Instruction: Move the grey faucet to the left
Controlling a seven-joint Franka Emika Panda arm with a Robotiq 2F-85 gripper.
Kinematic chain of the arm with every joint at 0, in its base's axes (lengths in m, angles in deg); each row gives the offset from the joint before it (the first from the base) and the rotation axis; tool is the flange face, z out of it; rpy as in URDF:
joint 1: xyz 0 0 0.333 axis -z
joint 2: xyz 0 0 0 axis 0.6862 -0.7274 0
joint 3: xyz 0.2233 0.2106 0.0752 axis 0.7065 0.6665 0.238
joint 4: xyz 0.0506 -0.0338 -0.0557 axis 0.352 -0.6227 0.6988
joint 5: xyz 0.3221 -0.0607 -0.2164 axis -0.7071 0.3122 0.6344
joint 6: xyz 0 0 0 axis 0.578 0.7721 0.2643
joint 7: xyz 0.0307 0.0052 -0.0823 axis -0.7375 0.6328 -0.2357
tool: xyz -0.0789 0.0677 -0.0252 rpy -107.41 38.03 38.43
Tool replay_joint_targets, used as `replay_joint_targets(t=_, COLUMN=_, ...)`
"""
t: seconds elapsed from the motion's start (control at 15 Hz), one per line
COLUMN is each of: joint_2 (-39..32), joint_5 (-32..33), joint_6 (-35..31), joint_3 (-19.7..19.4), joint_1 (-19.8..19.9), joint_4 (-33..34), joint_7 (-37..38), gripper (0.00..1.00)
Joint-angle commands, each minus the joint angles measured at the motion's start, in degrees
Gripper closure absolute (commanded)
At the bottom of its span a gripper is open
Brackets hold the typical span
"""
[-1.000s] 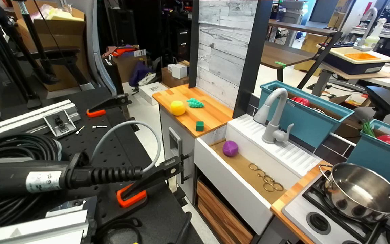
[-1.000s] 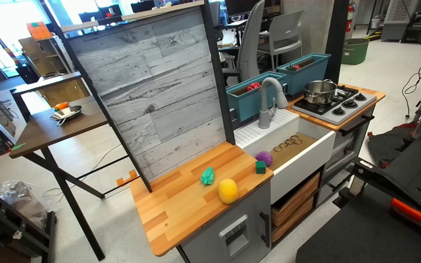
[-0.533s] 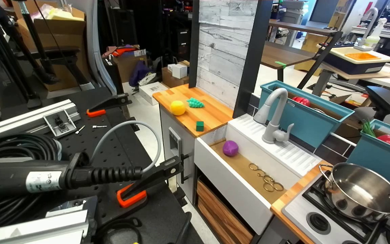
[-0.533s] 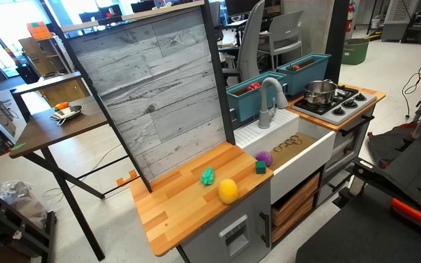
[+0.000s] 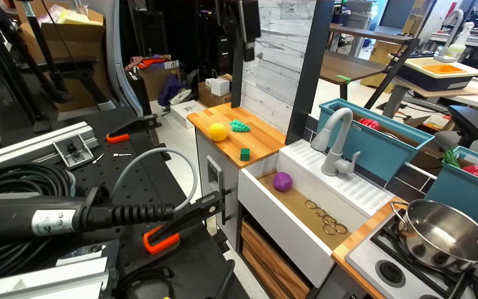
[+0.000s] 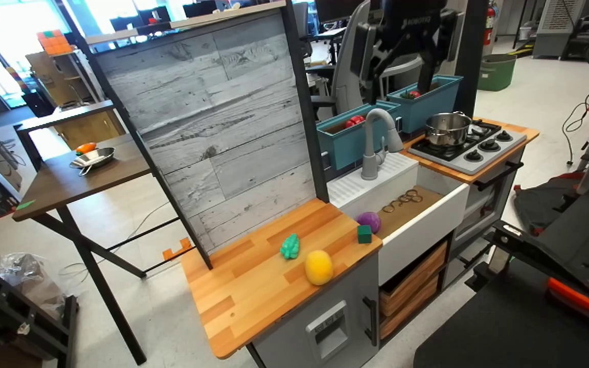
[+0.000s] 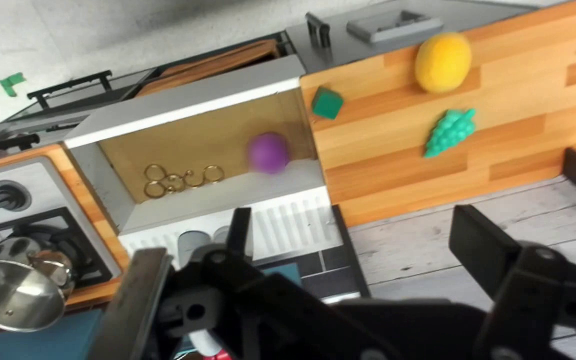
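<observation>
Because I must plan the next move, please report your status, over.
Hand open, holding nothing. Grey faucet upright on the white ledge, untouched. Teal planter close behind it.

we enter one brand name (image 6: 417, 22), upside down in an exterior view: "robotiq", on the black gripper (image 6: 397, 96). one white label (image 5: 53, 223), on a black cable plug (image 5: 84, 221), print too small for us to read. one white box (image 5: 181, 115), print likewise illegible.
</observation>
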Motion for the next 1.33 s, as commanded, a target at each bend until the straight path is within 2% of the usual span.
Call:
replay_joint_targets(t=0.0, joint_2=-9.7, joint_5=13.3, joint_6=-3.1, joint_3=-11.6, joint_1=-7.6, joint_4=8.0, joint_7=14.8, gripper=0.00)
replay_joint_targets(t=0.27, joint_2=-14.7, joint_5=18.2, joint_6=-2.0, joint_3=-19.6, joint_1=-13.5, joint_4=11.3, joint_7=24.1, gripper=0.00)
replay_joint_targets(t=0.6, joint_2=-21.9, joint_5=18.3, joint_6=-3.6, joint_3=-24.0, joint_1=-16.3, joint_4=15.1, joint_7=30.1, gripper=0.00)
replay_joint_targets(t=1.07, joint_2=-34.4, joint_5=18.6, joint_6=-4.6, joint_3=-32.7, joint_1=-21.7, joint_4=22.3, joint_7=39.1, gripper=0.00)
replay_joint_targets(t=1.27, joint_2=-38.9, joint_5=17.5, joint_6=-4.1, joint_3=-34.0, joint_1=-23.0, joint_4=25.9, joint_7=40.8, gripper=0.00)
